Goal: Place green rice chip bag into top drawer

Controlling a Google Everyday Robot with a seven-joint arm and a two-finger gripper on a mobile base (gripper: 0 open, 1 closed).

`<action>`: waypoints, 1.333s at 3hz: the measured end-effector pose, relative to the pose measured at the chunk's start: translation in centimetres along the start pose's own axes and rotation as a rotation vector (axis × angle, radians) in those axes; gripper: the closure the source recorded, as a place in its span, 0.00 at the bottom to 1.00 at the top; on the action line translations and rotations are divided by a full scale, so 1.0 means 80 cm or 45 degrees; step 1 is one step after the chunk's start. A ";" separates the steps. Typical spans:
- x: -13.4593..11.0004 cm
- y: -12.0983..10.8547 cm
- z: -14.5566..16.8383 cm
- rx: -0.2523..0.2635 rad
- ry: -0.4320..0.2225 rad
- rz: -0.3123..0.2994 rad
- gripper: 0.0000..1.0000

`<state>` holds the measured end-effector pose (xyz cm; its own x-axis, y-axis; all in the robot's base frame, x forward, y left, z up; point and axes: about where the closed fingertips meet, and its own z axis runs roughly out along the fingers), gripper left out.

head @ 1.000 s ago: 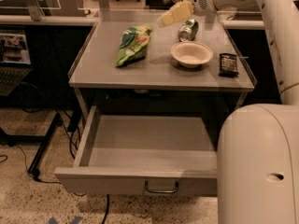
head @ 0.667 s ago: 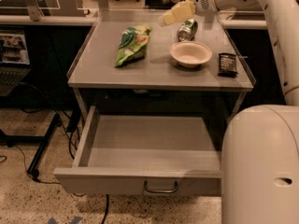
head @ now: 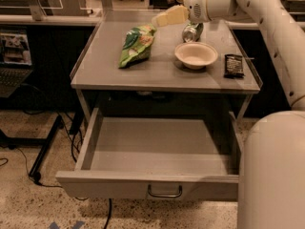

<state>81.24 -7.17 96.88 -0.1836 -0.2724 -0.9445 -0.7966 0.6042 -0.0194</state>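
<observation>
The green rice chip bag [head: 136,45] lies flat on the grey table top [head: 162,75], left of centre. My gripper [head: 164,18] hovers above the back of the table, just right of the bag's far end and a little above it, holding nothing that I can see. The top drawer [head: 143,187] is pulled wide open below the table top, its grey inside [head: 159,149] bare, with the curved pull handle [head: 164,192] centred on its front panel.
A white bowl [head: 196,55] sits right of the bag, with a metal can [head: 192,32] lying behind it under my arm. A small dark packet [head: 233,65] lies near the table's right edge. My robot body [head: 271,175] fills the lower right. Cables run on the floor at left.
My gripper has moved a little to the left, closer to the far end of the bag. The bag, bowl and drawer have not moved.
</observation>
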 end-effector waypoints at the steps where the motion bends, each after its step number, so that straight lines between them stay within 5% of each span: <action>1: 0.012 0.015 0.043 -0.056 -0.052 0.072 0.00; 2: 0.025 0.054 0.092 -0.189 -0.039 0.108 0.00; 4: 0.033 0.068 0.112 -0.218 -0.016 0.121 0.00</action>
<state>81.63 2.11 91.34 -0.2562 -0.2100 -0.9435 -0.8627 0.4900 0.1252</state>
